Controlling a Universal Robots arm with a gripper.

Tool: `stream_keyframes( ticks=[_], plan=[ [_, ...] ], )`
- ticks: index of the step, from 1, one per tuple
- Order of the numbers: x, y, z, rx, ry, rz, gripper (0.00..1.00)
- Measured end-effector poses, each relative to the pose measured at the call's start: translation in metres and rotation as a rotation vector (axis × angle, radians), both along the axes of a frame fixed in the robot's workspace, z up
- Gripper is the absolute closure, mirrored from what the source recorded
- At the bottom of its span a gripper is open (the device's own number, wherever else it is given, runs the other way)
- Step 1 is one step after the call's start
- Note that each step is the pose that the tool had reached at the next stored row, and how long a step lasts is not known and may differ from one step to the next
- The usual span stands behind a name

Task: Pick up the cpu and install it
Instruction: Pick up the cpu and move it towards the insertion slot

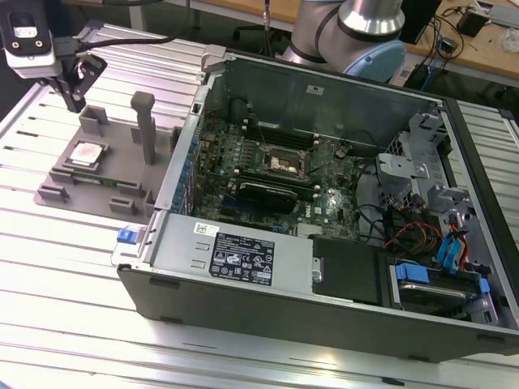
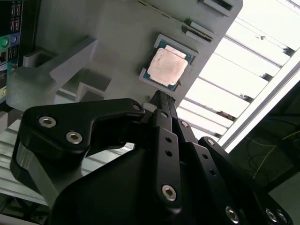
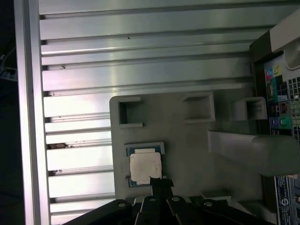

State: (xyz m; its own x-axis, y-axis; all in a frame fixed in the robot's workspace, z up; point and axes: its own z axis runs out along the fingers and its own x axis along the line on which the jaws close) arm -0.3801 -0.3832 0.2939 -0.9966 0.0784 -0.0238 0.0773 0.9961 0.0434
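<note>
CPU (image 1: 85, 154) lay flat in a recess of the grey holder (image 1: 122, 182) on the worktop (image 1: 65, 275), beside the open computer case (image 1: 243, 263). End effector (image 1: 75, 99) hung above it, apart, fingers drawn narrow, holding nothing. In the second wrist view its tip lined up near the chip's edge. Risks, as judged:
- Descending this narrow could jab the lid.
- An off-centre pinch could cock the chip against the recess walls.
</note>
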Motion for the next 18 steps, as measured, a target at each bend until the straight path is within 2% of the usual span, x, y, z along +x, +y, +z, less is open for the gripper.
stream_keyframes(
  ticks=[15,18],
  plan=[
    [-0.006,-0.0029,-0.0334,0.0,-0.0001,0.0,0.89],
    [-0.009,-0.0036,-0.0447,0.0,-0.0001,0.0,0.89]
  ],
)
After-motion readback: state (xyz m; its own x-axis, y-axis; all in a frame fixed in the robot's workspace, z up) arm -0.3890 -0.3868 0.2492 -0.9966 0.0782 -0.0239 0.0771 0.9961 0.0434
